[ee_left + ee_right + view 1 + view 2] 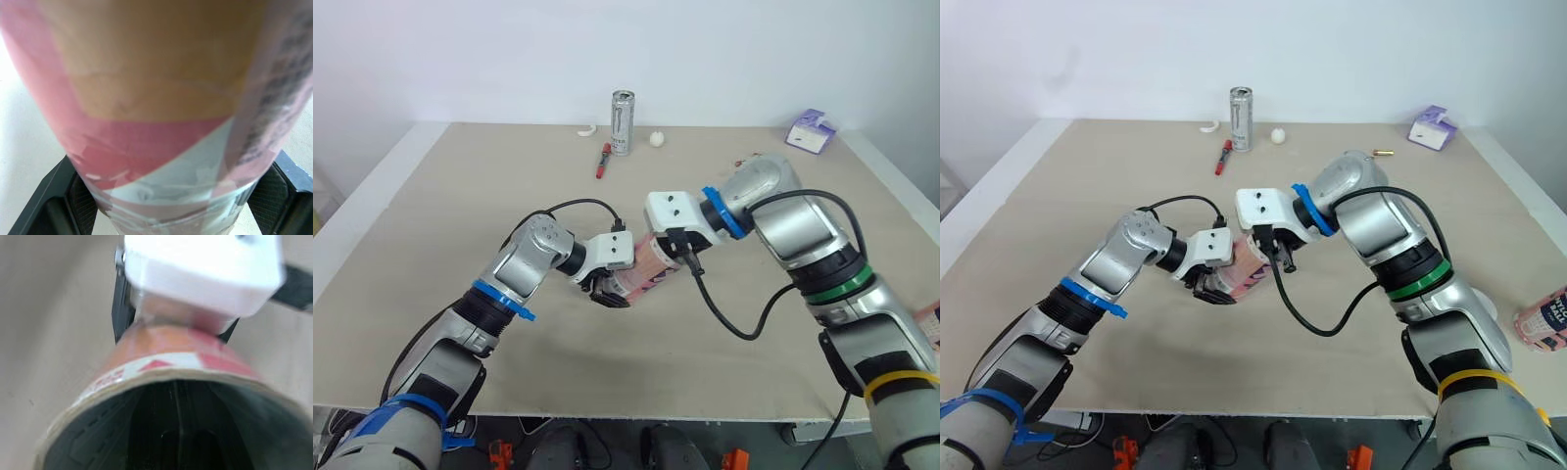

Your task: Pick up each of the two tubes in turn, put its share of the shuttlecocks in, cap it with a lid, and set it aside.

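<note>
nearest, by the counter's right side, a second tube is seen in the right eye view. it is pink with a white band and is cut off by the frame's edge, so its ends and its axis cannot be judged.

over the middle of the counter the tube is held between the two arms. the left gripper is clamped across its near-left end. in the left wrist view its two black fingers are shown on either side of the pink, white and tan wall, pressed against it, a contact left unclear in the eye views.

the tube's long axis is laid from near-left to far-right, and its open mouth is pointed at the right gripper. in the right wrist view the cardboard rim and the dark inside are seen from close up, with the left gripper's white housing beyond the far end. what lies inside is too dark to be made out. the right gripper is pressed together. whether the tube is touching the counter cannot be told.

near the far edge a silver can is stood upright. a red pen is laid just beside it on the left, with a white curved piece behind the pen. a small white round thing is set to the can's right. well apart on the right a purple box is placed.
</note>
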`<state>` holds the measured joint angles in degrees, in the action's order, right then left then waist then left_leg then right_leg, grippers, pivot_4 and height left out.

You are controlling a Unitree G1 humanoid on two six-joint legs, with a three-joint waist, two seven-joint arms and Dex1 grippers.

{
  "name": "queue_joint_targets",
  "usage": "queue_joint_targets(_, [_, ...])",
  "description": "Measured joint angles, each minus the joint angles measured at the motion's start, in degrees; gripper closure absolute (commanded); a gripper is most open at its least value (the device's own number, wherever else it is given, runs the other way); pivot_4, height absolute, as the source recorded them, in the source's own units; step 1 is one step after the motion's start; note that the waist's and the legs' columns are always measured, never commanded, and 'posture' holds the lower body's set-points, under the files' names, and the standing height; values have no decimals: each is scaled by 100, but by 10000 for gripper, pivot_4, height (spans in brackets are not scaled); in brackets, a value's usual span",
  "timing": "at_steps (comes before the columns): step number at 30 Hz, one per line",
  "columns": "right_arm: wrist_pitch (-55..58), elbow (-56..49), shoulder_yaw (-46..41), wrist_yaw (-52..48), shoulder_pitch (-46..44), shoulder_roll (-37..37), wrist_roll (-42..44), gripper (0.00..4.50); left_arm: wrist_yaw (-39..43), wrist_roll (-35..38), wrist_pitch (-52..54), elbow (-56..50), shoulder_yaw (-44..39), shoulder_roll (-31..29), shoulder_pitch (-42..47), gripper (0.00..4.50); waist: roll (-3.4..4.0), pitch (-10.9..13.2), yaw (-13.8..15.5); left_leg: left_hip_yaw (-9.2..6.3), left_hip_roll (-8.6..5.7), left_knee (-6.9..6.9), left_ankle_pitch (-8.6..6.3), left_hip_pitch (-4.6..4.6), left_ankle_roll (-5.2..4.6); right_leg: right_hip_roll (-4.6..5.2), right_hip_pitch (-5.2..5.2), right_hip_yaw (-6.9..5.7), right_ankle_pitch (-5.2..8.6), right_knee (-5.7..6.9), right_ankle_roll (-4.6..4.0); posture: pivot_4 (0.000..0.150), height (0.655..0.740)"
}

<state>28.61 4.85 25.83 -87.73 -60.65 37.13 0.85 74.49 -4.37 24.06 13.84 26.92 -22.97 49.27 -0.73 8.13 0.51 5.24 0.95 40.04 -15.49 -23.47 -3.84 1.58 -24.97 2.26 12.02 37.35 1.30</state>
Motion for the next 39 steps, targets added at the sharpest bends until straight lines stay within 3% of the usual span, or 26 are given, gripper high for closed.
queue_joint_targets(14, [1878,-1209,-1690,188,120,1358,1587,44373,-19,45,-433,211,-51,82,-2,7894,1,1,23,-33,-43,2,-2,-64,-3,86,-22,-56,-6,-26,37,1500,7400])
queue_joint_targets(18, [2711,-1350,-2821,838,569,1710,2100,44373,-114,339,-1048,666,-457,294,-298,7894,1,1,33,-31,-44,5,2,-69,1,115,-19,-71,3,-25,21,1500,7400])
queue_joint_targets(21, [3001,-1689,-3380,1401,1198,1801,2285,44373,-352,634,-1299,992,-737,800,-560,7894,1,1,48,-25,-41,8,11,-87,8,158,-13,-113,8,-26,24,1500,7400])
queue_joint_targets(23, [3030,-1772,-3537,1718,1741,1957,2267,44373,-461,765,-1555,1118,-754,1078,-690,7894,3,2,34,-8,-41,18,15,-125,14,165,-42,-115,-11,-26,59,1500,7400])
queue_joint_targets(25, [3024,-1784,-3551,1752,1839,2008,2253,44373,-478,776,-1615,1131,-758,1100,-705,7894,4,2,33,-9,-42,18,15,-125,13,167,-40,-116,-15,-26,66,1500,7400])
queue_joint_targets(31, [2767,-1771,-4002,2442,3421,2690,1821,44373,-990,970,-2720,1466,-948,1760,-1241,7894,7,5,13,-13,-42,20,11,-124,6,160,-35,-124,-15,-30,79,1500,7400])
queue_joint_targets(39, [2223,-1285,-4073,2774,4378,3159,1440,44373,-1222,896,-3261,1670,-883,1871,-1415,7894,7,5,-4,-10,-34,20,20,-116,-10,118,-31,-120,-17,-30,82,1500,7400])
